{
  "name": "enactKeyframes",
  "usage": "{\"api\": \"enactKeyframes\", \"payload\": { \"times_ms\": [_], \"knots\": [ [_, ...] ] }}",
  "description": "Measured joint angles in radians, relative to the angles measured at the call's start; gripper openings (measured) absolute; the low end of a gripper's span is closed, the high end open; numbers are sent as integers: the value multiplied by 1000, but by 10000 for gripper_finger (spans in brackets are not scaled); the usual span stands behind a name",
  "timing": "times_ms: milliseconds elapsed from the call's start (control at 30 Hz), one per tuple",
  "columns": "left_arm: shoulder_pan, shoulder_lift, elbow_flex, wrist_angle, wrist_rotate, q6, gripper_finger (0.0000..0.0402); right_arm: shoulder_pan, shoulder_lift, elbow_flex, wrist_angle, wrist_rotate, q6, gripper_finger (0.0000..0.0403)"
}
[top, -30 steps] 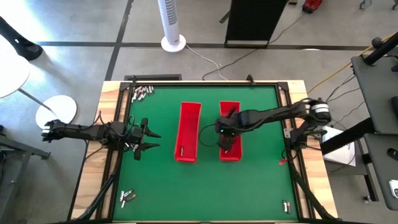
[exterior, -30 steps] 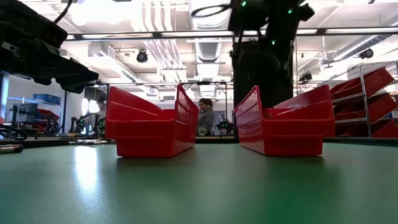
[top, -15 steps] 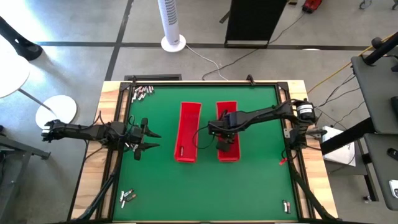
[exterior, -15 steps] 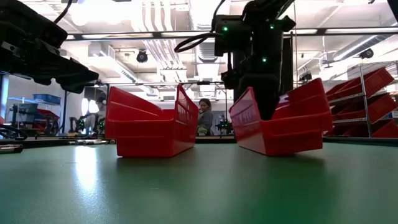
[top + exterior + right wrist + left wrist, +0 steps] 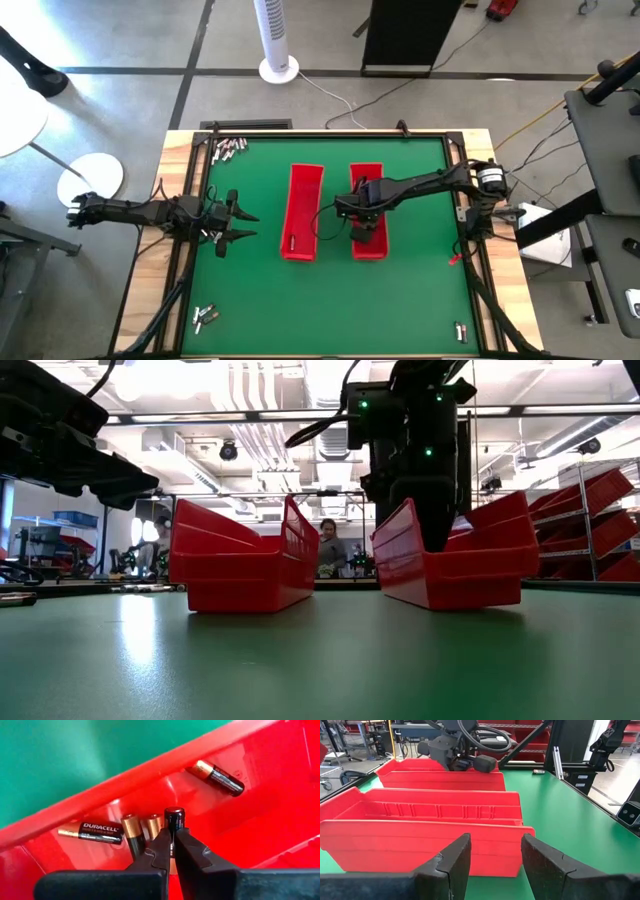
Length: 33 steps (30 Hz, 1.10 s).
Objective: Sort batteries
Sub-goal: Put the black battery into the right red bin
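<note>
Two long red trays stand side by side mid-table, the left tray and the right tray. My right gripper points down into the right tray, shut and empty, just over a dark battery. Several copper-and-black batteries lie on their sides on that tray's floor. Loose batteries lie on the mat at the far left corner, near left and near right. My left gripper waits open at the table's left edge, level, facing the trays. My right gripper holds nothing between its two fingertips, coming from above and pointing down. The dark battery is in the tray under the fingertips. Whether its end touches the tray floor I cannot tell.
The right tray's wall hides my right fingers in the low view. One battery lies in the left tray's near end. The black frame borders the green mat, which is bare in front of the trays. A person sits far behind.
My right gripper has sunk into the right tray and shifted a little toward the left tray, tipping more steeply downward, still shut, holding nothing. The right tray has been nudged slightly and sits a bit tilted in the low view.
</note>
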Motion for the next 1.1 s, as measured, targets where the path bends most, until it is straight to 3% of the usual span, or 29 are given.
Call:
{"api": "enactKeyframes", "payload": {
  "times_ms": [500, 833, 1100],
  "knots": [
    [0, 0, 0, 0, 0, 0, 155, -2, 0, 0, -1, 13, 14, 19],
    [0, 0, 0, 0, 0, 0, 155, -2, 0, 14, -17, 17, 10, 96],
    [0, 0, 0, 0, 0, 0, 155, -2, -14, 168, -123, 91, -5, 135]
  ]
}}
